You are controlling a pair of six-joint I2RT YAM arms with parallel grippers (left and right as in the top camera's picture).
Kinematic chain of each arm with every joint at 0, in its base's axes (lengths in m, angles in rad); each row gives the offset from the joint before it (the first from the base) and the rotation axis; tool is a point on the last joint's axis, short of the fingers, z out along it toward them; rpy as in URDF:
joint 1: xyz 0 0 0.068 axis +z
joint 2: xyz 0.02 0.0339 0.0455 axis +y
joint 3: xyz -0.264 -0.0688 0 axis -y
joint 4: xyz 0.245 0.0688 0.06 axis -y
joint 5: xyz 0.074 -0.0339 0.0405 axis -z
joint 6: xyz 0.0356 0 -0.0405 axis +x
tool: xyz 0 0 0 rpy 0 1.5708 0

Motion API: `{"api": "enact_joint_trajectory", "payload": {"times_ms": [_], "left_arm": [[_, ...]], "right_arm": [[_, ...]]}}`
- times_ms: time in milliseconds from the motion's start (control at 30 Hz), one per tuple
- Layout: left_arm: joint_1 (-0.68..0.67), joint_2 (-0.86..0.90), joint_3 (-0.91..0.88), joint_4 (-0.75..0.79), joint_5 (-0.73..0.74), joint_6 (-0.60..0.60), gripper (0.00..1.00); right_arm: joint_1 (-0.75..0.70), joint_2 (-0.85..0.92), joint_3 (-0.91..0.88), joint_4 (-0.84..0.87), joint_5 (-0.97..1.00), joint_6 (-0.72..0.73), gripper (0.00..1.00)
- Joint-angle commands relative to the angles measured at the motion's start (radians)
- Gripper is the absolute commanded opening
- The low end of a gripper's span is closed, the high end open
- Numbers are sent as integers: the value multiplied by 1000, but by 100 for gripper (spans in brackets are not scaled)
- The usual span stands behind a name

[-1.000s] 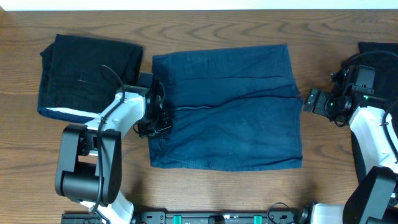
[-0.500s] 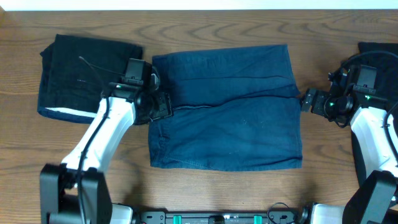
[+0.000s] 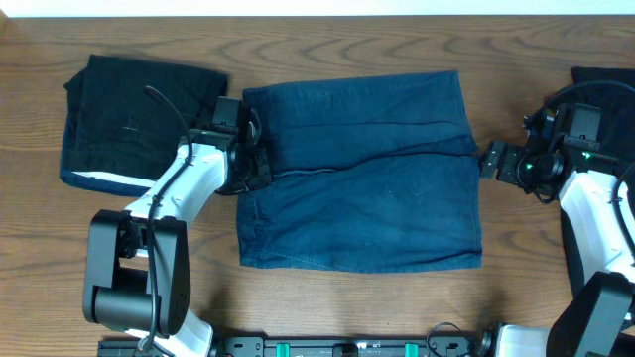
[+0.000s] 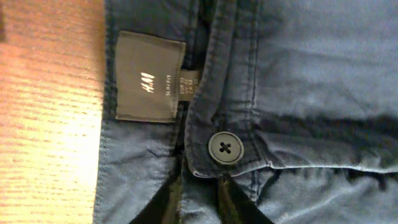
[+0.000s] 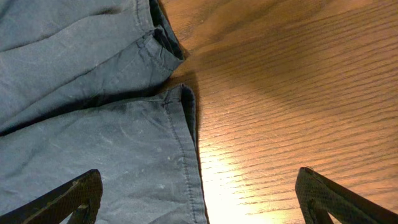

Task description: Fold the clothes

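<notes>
Seeing navy cloth piece lying flat mid table, creases running across it, waistband end pointing to L side of overhead view.

Finding L gripper sitting low on that waistband edge. Fingers drawn narrow & still slightly apart over the cloth, not yet gripping it, just below the dark button. Noting grey H&M label lying beside the button inside the open waistband, w/ bare wood showing past the cloth edge.

Spotting R gripper hovering at the opp. edge of the navy cloth piece, jaws gaping wide, holding nothing. In its wrist view, looking down on the hem corner, w/ one finger over cloth & the other over wood.

Crowding the L arm: black folded piece, lying just beside the navy cloth piece, w/ a white edge showing along its near side. L forearm crossing over its near R corner & hiding that part.

Lying at far R rim of overhead view, behind the R arm: second black piece, mostly cut off by the frame & partly covered by wrist cables. Sitting well apart from the navy cloth piece, w/ wood showing btw.
</notes>
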State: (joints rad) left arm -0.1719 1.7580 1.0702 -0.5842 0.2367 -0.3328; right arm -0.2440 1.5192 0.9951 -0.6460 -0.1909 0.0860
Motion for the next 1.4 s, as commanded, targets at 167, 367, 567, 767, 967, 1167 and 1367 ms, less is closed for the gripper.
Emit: {"api": "enact_joint_trajectory", "payload": {"times_ms": [167,367,567,767,967,1167,1367], "left_arm": [[10,-9,-5,-23,-6,11,17],[12,-7,-5,-12,-51,24,46],[12,-2,-22,-10,-27,24,47],[12,-4,-21,-13,109,25,14],[14,-9,-21,-80,133,37,9],[16,-9,-21,-134,13,37,8],[16,-7,-21,-123,13,36,8]], "right_arm": [[-5,-20,20,0,3,-17,97],[-5,-20,20,0,3,-16,97],[-5,-20,20,0,3,-16,97],[-5,-20,20,0,3,-17,96],[-5,-20,20,-1,3,-16,96],[-5,-23,21,-20,-26,-16,94],[-5,-54,64,-141,-87,18,94]]}}
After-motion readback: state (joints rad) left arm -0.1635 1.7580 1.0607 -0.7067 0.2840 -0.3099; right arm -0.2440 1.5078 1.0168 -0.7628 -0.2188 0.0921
